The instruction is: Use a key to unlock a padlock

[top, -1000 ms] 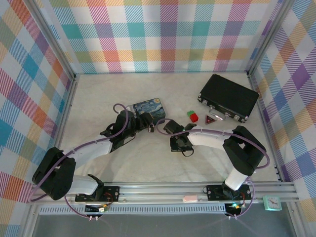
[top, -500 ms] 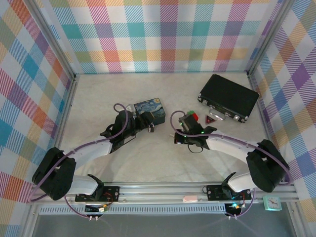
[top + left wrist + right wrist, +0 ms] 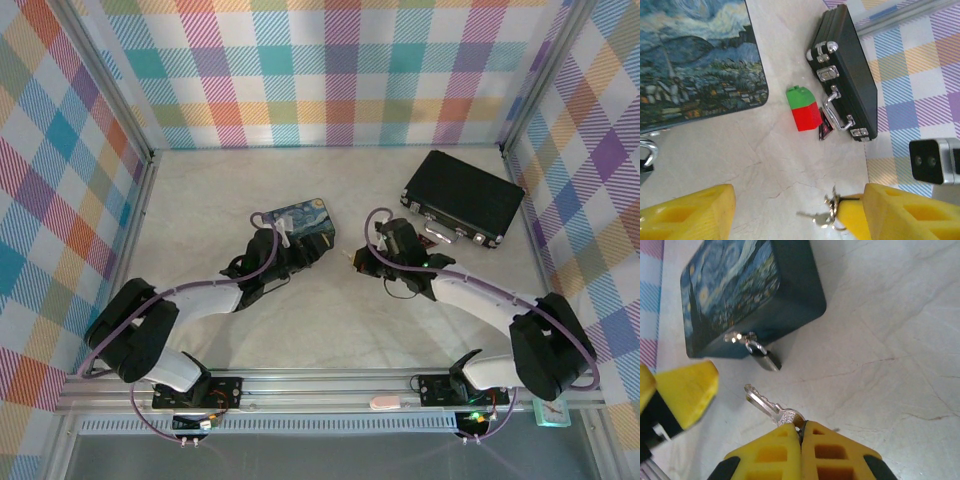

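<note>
Padlock (image 3: pixel 766 360) hangs from the latch on the side of the painted tin (image 3: pixel 740 295), which sits on the surface (image 3: pixel 890 340). Right pincer (image 3: pixel 801 427) is clamped on the key (image 3: pixel 771 407), whose tip is near the padlock but apart from it. Left pincer (image 3: pixel 799 205) stands open, gripping nothing, beside the tin.

An edge cuts off the padlock (image 3: pixel 645 152); the right gripper (image 3: pixel 801 432) hides the key's (image 3: pixel 765 404) head.

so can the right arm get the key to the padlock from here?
Probably yes. The right gripper is shut on the key, its tip just short of the padlock hanging off the tin, bare table between. A finger of the left gripper sits close beside that path, so clearance looks tight.
</note>
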Motion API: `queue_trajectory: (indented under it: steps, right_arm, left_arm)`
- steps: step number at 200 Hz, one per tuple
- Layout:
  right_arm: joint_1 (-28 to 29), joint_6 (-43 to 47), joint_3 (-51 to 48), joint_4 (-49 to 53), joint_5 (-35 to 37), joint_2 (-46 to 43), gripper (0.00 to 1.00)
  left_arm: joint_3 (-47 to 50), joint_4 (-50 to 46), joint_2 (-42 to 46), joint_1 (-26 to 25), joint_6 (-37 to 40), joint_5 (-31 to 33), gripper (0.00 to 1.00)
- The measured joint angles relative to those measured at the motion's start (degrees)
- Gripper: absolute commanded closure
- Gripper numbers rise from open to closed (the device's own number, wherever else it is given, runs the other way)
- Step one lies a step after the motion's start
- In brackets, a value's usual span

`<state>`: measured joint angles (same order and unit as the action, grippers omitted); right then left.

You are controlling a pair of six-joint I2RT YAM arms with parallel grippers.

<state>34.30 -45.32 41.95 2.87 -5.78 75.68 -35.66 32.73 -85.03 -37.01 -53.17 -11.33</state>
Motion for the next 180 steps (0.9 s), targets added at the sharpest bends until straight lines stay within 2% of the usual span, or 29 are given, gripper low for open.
queue_trajectory:
  steps: [28, 48, 99, 146, 180]
  right_arm:
    - [-1.42, -4.5, 1.57, 0.37, 0.61, -1.64, 1.0]
    - [-1.73, -6.67, 2.14, -1.33, 1.22, -3.15, 1.0]
    - [-1.73, -8.24, 0.59, -11.41, 2.67, -4.24, 1.0]
    - [-1.73, -6.71, -0.31, -20.92, -0.35, -4.07, 1.0]
    - [-1.73, -6.12, -1.16, -27.8, -3.08, -2.32, 1.0]
  left_arm:
    - [-0.07, 3.91, -1.73, -0.22, -1.84, -0.59, 0.28]
    - [-0.31, 5.44, -2.99, -0.83, -7.19, 0.79, 0.27]
    - [-1.25, 7.98, -7.5, -1.25, -25.59, 5.27, 0.35]
    - [-6.8, 9.81, -9.73, -1.27, -36.96, 5.86, 0.39]
    - [-9.31, 13.22, -12.52, -1.4, -44.3, 4.76, 0.49]
